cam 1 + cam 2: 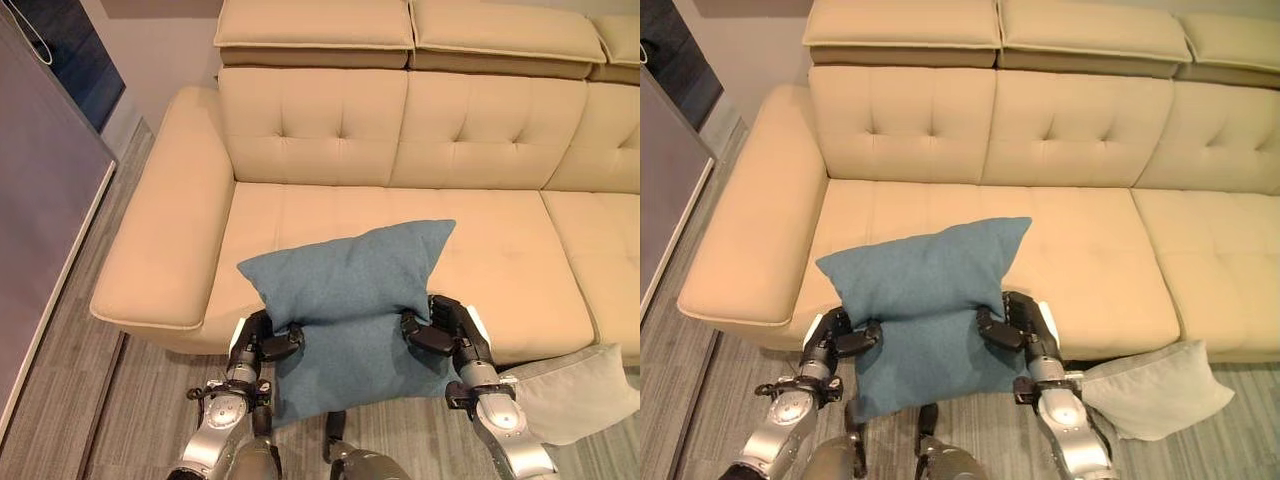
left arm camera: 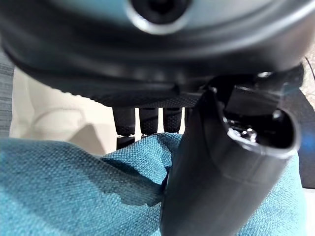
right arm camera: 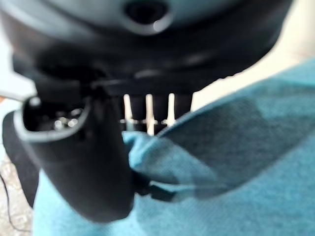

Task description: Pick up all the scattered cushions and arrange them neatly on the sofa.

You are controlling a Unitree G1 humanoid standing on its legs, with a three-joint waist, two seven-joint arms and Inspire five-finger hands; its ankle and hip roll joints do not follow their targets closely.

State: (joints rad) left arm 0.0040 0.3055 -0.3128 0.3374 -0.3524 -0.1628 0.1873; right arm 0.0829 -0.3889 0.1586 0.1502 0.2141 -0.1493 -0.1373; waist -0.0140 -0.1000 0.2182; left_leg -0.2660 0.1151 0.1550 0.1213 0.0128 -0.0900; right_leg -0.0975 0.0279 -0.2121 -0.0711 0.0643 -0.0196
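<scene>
A blue cushion (image 1: pixel 350 300) hangs between my two hands over the front edge of the cream sofa (image 1: pixel 400 130), its upper half held in the air. My left hand (image 1: pixel 262 343) pinches the cushion's left side, thumb on top and fingers beneath, as the left wrist view shows the cushion (image 2: pixel 74 191) under the thumb. My right hand (image 1: pixel 440 328) pinches the right side the same way, with blue cloth (image 3: pixel 236 162) bunched at its thumb. A grey cushion (image 1: pixel 575 390) lies on the floor at the right, against the sofa's front.
The sofa's left armrest (image 1: pixel 170 220) stands to the left of the blue cushion. Wood-look floor (image 1: pixel 110 390) runs along the sofa's front and left side. A dark wall panel (image 1: pixel 40 200) stands at the far left.
</scene>
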